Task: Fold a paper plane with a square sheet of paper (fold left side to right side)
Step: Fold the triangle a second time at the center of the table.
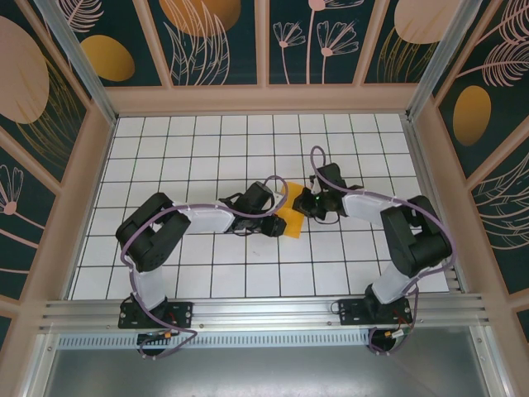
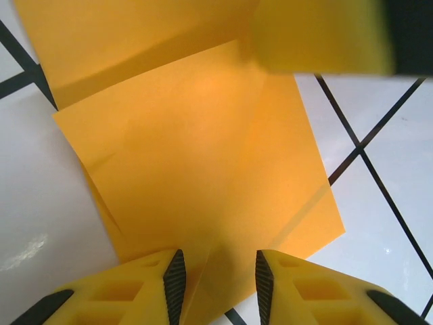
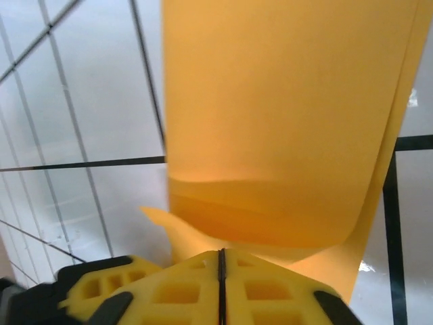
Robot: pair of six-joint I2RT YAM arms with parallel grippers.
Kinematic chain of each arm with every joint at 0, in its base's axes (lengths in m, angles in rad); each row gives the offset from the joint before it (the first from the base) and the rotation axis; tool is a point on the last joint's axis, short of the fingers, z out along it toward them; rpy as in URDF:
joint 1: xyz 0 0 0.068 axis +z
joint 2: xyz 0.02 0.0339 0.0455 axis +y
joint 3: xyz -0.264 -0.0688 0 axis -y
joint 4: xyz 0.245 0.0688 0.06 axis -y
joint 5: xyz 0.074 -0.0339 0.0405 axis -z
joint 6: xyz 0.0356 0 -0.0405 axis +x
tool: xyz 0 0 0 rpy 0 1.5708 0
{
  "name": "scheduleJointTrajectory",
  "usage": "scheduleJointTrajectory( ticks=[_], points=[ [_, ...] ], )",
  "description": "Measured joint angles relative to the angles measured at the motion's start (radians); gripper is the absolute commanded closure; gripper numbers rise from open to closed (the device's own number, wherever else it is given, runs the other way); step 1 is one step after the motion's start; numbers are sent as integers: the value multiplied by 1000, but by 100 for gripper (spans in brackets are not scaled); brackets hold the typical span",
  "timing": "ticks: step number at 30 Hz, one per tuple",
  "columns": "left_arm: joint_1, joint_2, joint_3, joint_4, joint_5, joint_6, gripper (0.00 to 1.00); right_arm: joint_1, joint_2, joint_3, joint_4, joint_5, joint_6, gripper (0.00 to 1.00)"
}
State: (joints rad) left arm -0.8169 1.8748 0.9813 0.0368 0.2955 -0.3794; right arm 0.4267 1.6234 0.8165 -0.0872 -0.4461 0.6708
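Paper: The paper (image 1: 293, 217) is orange-yellow and thin. It lies on the white tiled table (image 1: 207, 273), about in the middle, between the two grippers.

Shape of the paper: In the left wrist view the paper (image 2: 203, 156) has flaps lying over each other and a faint crease. It is partly folded. It does not look like a plane yet.

Left gripper: The left gripper (image 1: 270, 217) is at the left edge of the paper. In its own view the left gripper (image 2: 216, 277) has its fingers a little apart, with the paper's near edge running in between them. I cannot tell if they are pinching it.

Right gripper: The right gripper (image 1: 307, 207) is at the right edge of the paper. In its own view the right gripper (image 3: 220, 271) has its fingers pressed together, and the paper (image 3: 284, 122) rises up just past the tips. I think a bit of paper is pinched there.

Why held like this: I think the right gripper lifts a flap so it can bend over, and the left one keeps the rest from sliding.

Containers: I see no box, bowl or tray near the paper.
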Motion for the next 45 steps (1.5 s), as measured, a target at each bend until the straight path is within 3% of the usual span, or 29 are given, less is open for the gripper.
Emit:
scheduleJointTrajectory(
  ticks=[7,14,45],
  points=[
    [0,1,0,2,0,0,68,50,-32,-14,21,-27,23,98],
    [0,4,0,5,-4,0,70,98,31,-16,64,-34,54,98],
    [0,17,0,24,-19,1,71,92,111,11,35,53,-34,94]
  ],
)
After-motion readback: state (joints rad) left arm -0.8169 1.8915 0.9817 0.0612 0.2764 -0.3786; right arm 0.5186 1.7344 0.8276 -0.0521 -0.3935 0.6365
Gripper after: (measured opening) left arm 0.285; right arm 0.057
